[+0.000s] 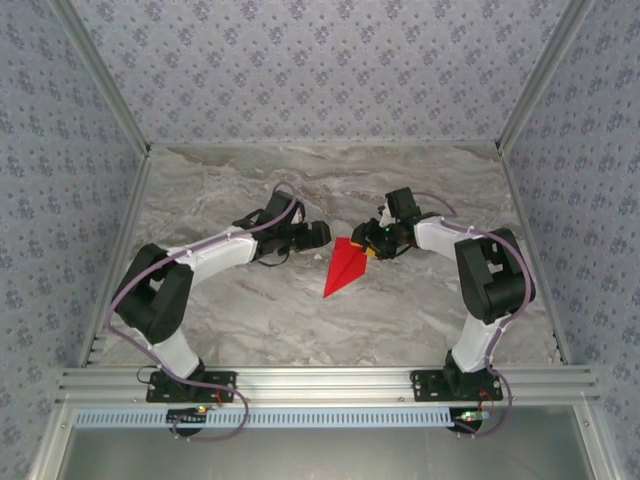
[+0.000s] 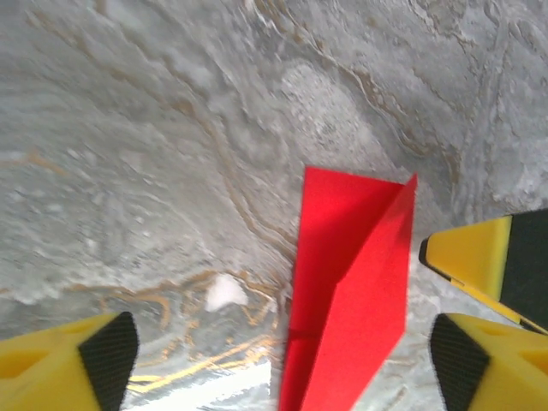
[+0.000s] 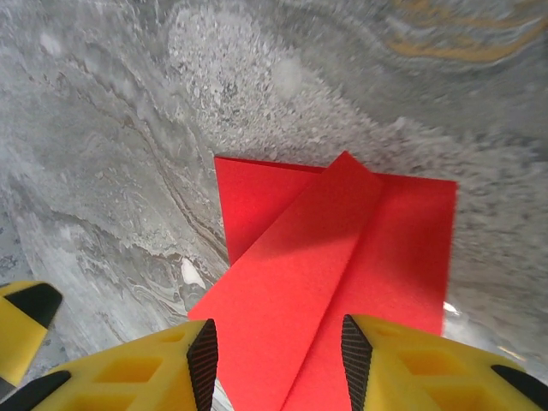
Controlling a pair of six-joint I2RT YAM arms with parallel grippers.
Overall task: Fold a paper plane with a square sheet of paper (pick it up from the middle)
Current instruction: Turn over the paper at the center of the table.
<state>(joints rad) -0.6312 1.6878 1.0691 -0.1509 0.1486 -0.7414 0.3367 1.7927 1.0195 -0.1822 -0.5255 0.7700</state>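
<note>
The red paper plane (image 1: 343,265) lies on the marble table (image 1: 250,310) between the two arms, a pointed dart with its tip toward the near left. My left gripper (image 1: 318,234) is just left of its wide end. In the left wrist view the left gripper (image 2: 282,351) is wide open, and the folded red paper (image 2: 351,282) runs up between its fingers (image 2: 107,351). My right gripper (image 1: 368,240) is at the wide end's right side. In the right wrist view it (image 3: 278,360) is open low over a raised fold of the paper (image 3: 317,248).
The right gripper's yellow finger (image 2: 471,257) shows at the right of the left wrist view, close to the paper. A yellow finger of the left gripper (image 3: 21,317) shows at the lower left of the right wrist view. Patterned walls (image 1: 320,70) enclose the table.
</note>
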